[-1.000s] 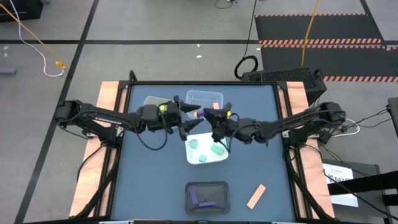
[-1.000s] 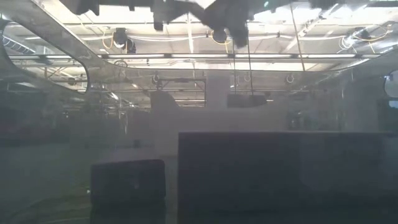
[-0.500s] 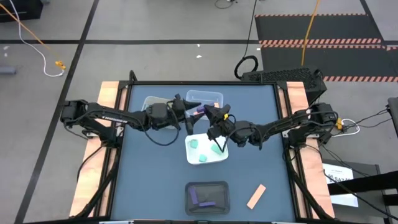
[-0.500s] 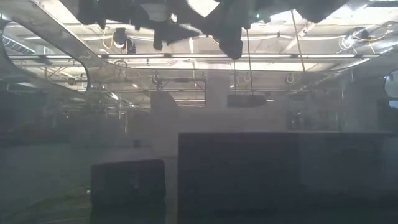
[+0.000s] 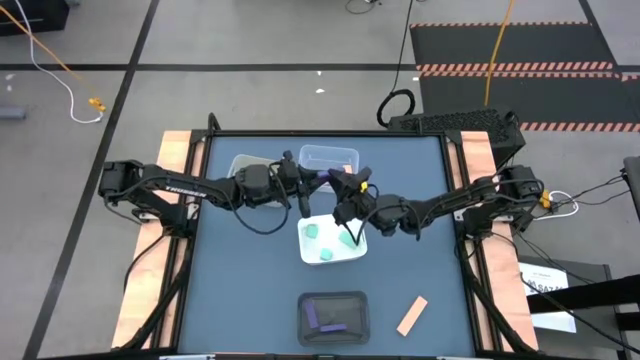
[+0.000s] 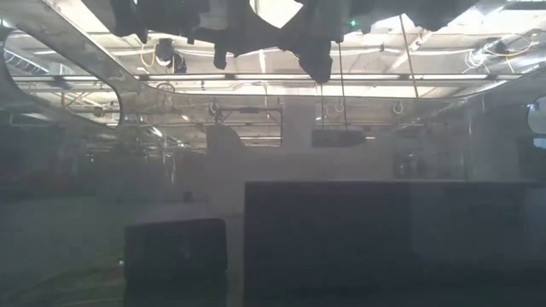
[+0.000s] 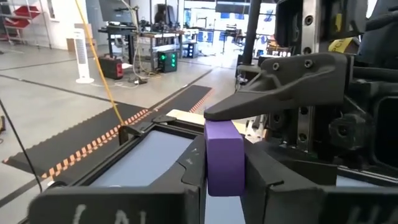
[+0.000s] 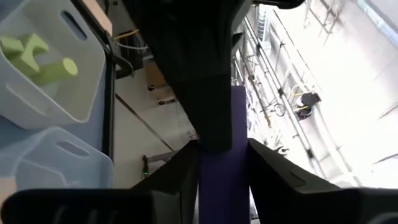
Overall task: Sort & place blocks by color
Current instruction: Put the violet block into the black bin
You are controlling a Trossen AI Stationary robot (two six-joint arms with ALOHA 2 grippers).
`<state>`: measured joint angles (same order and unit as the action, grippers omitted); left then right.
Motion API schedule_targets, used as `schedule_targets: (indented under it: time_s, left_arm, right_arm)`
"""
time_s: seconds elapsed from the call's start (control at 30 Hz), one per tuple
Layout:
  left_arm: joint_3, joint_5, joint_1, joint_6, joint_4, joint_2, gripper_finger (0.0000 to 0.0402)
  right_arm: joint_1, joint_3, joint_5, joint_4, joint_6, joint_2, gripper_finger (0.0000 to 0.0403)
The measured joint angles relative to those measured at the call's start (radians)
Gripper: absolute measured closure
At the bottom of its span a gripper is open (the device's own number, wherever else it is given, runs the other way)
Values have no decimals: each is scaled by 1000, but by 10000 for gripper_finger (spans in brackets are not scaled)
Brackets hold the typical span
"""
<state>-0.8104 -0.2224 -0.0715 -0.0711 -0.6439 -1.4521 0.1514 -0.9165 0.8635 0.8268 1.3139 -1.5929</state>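
Note:
A purple block (image 5: 320,178) hangs in the air over the near part of the far clear tray (image 5: 345,153). My left gripper (image 5: 311,182) reaches it from the left and is shut on it. My right gripper (image 5: 341,187) reaches it from the right and also has it between its fingers. Mint blocks (image 5: 347,240) lie in the white tray. Yellow-green blocks (image 8: 37,56) lie in the far left clear tray (image 5: 240,163). Purple blocks (image 5: 325,318) lie in the dark tray (image 5: 360,305). A peach bar (image 5: 412,316) lies on the table. My left gripper pinches the purple block (image 7: 224,155) between its two fingers, on its two opposite side faces (image 7: 210,177). The fingers come level from the table's left. The block is lifted clear of the table. The right gripper's finger (image 7: 280,81) lies over its far end. My right gripper has the same purple block (image 8: 239,162) between its two fingers, on its two long sides (image 8: 244,186). It comes roughly level from the table's right. The left gripper's dark finger (image 8: 199,81) covers the block's other end.
The two arms meet over the far middle of the table, above the near part of the far clear tray. The dark tray stands at the near middle, and the peach bar lies to its right on the blue mat (image 5: 240,290).
My left gripper has gone toward the table's right, up to the purple block that my right gripper holds. Its wide-open fingers have shut on the block. My right gripper has shifted a little toward the left and far side with the block.

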Motion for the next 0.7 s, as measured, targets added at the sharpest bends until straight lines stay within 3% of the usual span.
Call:
schedule_targets:
  time_s: [0.2, 0.43, 0.6, 0.7]
  left_arm:
    - [1, 8, 0, -23, 0, 0, 348]
    - [1, 8, -5, -37, -6, 0, 348]
    - [1, -17, -29, -37, -10, 3, 348]
    - [1, -21, -49, -44, 22, 16, 348]
  right_arm:
    - [1, 0, 13, -6, -151, 0, 263]
    - [2, 0, 146, -50, -400, 0, 202]
    - [38, 0, 424, -118, -574, 0, 166]
    - [93, 0, 559, -178, -595, 0, 161]
